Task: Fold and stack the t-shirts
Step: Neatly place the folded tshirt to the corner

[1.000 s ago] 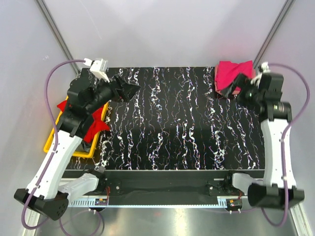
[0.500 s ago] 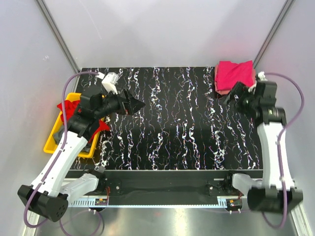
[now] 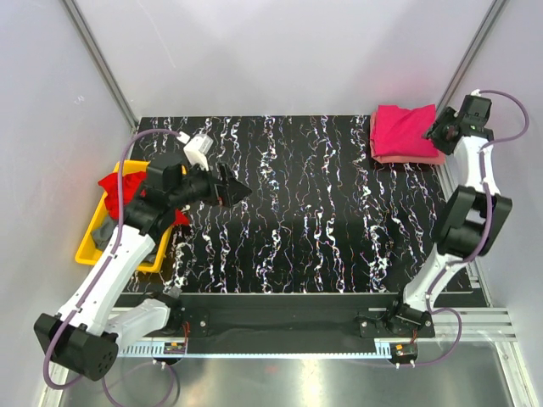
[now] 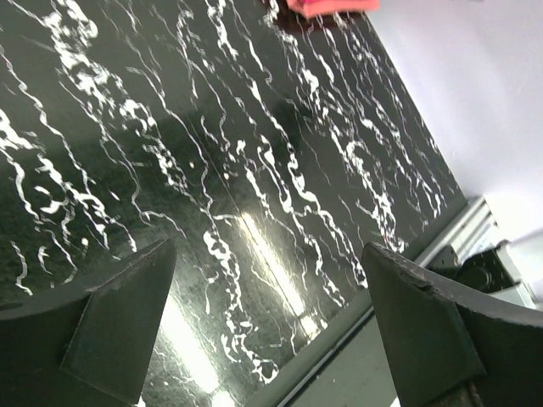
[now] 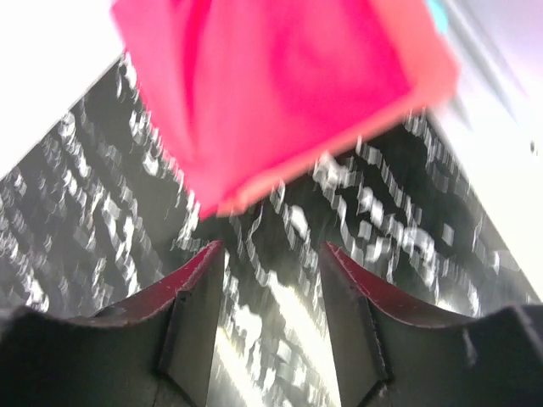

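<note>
T-shirts (image 3: 405,131) stacked by parted, empty right gripper (image 5: 271,250); left gripper (image 4: 267,250) gapes empty near yellow bin (image 3: 86,240).

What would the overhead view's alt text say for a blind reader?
Two robot arms over a black marbled table: the right claw hovers beside a folded magenta shirt stacked on a salmon shirt; the left claw, open and empty, points away from a yellow bin holding a red shirt.

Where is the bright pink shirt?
In the top view, the bright pink shirt lies on a salmon shirt at the far right corner of the table.
</note>
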Controlling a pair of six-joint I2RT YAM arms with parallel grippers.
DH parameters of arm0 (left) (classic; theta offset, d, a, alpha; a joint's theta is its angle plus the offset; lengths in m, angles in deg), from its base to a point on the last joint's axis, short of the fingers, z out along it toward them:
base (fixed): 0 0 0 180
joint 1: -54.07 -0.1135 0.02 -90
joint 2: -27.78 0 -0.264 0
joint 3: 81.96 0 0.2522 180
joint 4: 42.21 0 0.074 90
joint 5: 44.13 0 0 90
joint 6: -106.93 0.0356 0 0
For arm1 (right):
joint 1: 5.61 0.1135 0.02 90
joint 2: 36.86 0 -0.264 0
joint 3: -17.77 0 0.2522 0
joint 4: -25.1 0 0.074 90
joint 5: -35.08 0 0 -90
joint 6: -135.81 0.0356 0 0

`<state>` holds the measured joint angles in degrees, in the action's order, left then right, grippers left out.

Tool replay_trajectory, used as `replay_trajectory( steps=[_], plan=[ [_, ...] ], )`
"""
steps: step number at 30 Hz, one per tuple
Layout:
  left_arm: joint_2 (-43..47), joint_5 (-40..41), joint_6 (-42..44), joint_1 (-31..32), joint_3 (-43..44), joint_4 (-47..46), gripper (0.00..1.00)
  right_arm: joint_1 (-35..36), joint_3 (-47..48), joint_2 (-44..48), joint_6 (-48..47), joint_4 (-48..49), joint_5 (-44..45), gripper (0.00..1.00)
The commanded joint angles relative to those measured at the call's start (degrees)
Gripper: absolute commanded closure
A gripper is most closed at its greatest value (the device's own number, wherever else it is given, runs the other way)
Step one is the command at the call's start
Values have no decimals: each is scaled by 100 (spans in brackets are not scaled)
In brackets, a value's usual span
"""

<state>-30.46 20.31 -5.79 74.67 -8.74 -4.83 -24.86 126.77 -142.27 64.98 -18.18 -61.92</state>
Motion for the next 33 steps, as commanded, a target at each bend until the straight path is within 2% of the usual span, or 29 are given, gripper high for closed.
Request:
replay_trajectory(
  steps=[1, 6, 9, 12, 15, 20, 21, 22, 24, 25, 28, 29, 33],
  plan=[
    [6, -449, 13, -21, -136, -402, 2, -61, 826, -629, -379, 525, 181, 44],
    [-56, -537, 49, -21, -163, -384, 2, -193, 1522, -1666, -705, 956, 138, 45],
    [-82, -590, 31, -21, -189, -437, 2, -238, 2670, -2474, -950, 606, 304, 45],
    [-161, -599, 40, -21, -172, -437, 2, -273, 3297, -3108, -1100, 377, 498, 45],
    [-267, -652, 31, -21, -172, -437, 3, -351, 3588, -3495, -1232, 403, 683, 45],
    [-434, -748, 31, -30, -102, -428, 2, -448, 3791, -3925, -1241, 438, 446, 46],
    [-451, -749, 31, -21, -75, -437, 2, -457, 3791, -3952, -1232, 438, 402, 48],
    [-478, -749, 31, -21, -75, -419, 2, -510, 3765, -3970, -1215, 473, 393, 64],
    [-496, -757, 22, -21, -92, -428, 2, -571, 3538, -3918, -1110, 578, 393, 76],
    [-513, -775, 31, -30, -101, -437, 2, -624, 3415, -3822, -1057, 770, 332, 86],
    [-539, -819, -4, -30, -110, -463, 3, -686, 2984, -3672, -995, 1183, 69, 94],
    [-539, -828, -13, -30, -110, -481, 3, -703, 2887, -3584, -986, 1290, 24, 100],
    [-522, -828, -13, -30, -154, -490, 3, -782, 2701, -3513, -829, 1545, -46, 100]
  ],
)
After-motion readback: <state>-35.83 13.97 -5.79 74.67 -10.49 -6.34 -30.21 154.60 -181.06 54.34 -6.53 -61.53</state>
